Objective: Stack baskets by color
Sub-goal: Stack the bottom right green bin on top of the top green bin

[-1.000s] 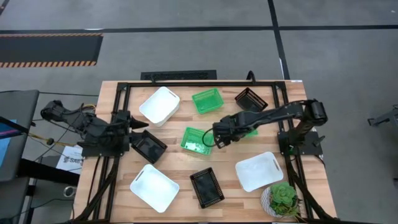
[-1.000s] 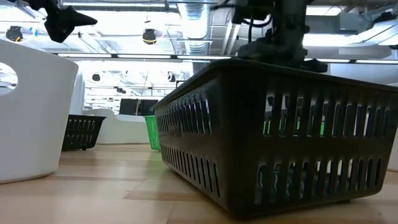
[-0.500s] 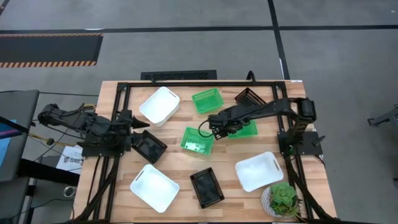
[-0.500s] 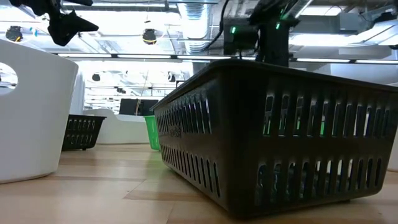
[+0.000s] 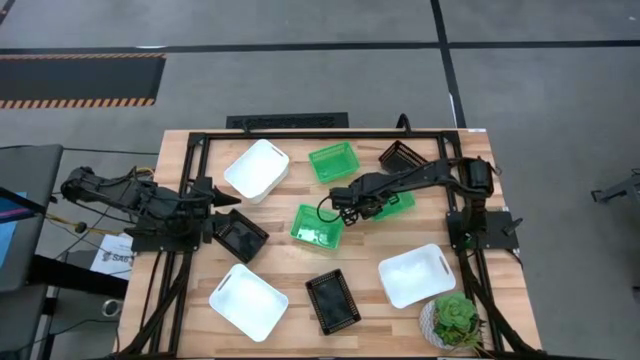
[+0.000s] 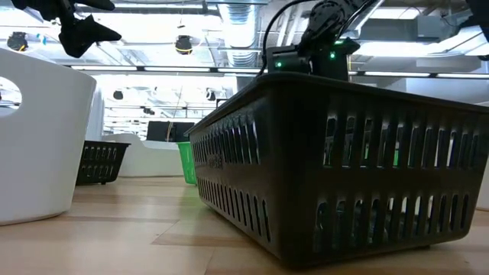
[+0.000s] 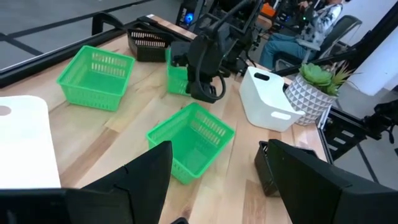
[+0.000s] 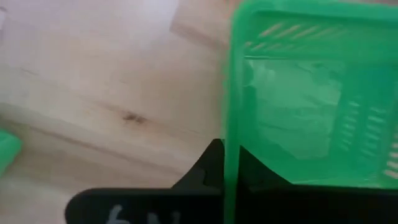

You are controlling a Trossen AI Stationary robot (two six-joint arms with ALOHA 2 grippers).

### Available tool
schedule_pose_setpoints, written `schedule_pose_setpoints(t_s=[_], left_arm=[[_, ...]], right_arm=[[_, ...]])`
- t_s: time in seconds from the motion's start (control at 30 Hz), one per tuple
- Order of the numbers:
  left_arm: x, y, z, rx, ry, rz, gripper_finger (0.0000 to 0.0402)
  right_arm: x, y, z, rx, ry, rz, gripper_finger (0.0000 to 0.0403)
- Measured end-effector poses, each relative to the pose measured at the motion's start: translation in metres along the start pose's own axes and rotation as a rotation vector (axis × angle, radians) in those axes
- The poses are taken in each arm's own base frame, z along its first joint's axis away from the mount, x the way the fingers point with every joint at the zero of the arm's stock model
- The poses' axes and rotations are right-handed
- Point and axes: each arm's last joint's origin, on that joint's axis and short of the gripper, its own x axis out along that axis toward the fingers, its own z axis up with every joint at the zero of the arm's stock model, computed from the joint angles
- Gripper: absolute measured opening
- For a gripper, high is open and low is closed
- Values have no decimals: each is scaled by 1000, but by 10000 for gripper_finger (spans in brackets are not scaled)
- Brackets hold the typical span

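Observation:
Three green baskets stand on the table: one at the far middle point(image 5: 333, 162), one in the middle point(image 5: 317, 226), and one right of it point(image 5: 392, 205). My right gripper point(image 5: 347, 202) is shut on the left end of that right one. Three white baskets point(image 5: 257, 170) point(image 5: 247, 300) point(image 5: 416, 275) and three black baskets point(image 5: 403, 158) point(image 5: 238, 235) point(image 5: 332, 300) sit apart on the wood. My left gripper point(image 7: 217, 186) waits open at the table's left, beside the left black basket and touching nothing. My right gripper grips the rim of the green basket's left end wall point(image 8: 230, 134). One finger point(image 8: 208, 167) stands outside the wall and the other inside. The fingers come from above, pointing down, across the rim. The basket sits upright on the table.
A potted plant point(image 5: 455, 318) in a white pot stands at the near right corner. A black frame point(image 5: 300, 135) runs round the table top. In the low view the near black basket point(image 6: 344, 168) fills the foreground. A person sits beyond the table point(image 7: 311, 25).
My right gripper has come down and moved a little toward the table's far edge, onto the left end of the right green basket. The baskets have stayed where they were.

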Motion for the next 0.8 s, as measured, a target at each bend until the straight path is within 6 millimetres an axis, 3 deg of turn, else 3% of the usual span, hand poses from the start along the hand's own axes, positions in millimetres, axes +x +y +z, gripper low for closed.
schedule_pose_setpoints(t_s=[0.1,0.3,0.5,0.63,0.8], left_arm=[[0,0,0,0,2,-1,254],[0,0,0,1,3,0,254],[0,0,0,4,3,0,254],[0,0,0,3,2,0,254],[0,0,0,-4,2,0,254]], right_arm=[[-12,-1,-3,11,5,12,7],[-61,11,2,11,-88,100,4],[-116,21,35,11,-303,192,3],[-126,20,72,9,-372,204,2],[-111,24,115,1,-387,184,1]])
